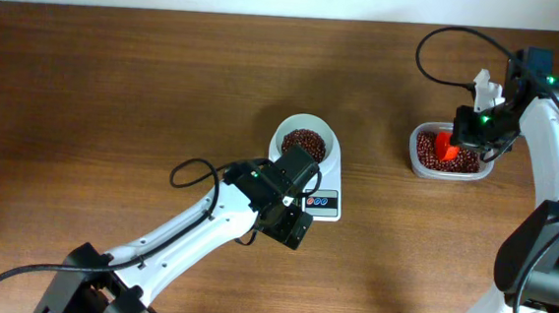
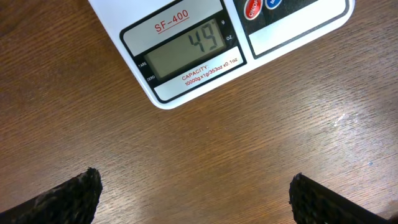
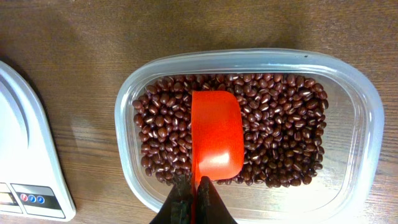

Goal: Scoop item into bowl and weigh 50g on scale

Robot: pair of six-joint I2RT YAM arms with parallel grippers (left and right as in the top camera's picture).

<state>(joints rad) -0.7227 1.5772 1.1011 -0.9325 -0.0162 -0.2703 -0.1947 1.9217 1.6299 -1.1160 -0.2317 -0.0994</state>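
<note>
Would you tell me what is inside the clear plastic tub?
Reddish-brown beans and an orange scoop held by the right gripper; beans beneath the scoop are hidden.

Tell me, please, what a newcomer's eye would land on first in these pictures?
The bright orange scoop stands out most, resting among the dark beans in the clear tub at the table's right. Next comes the display of the scale in the left wrist view, reading 49. The white bowl of beans sits on that scale at the table's centre.
</note>
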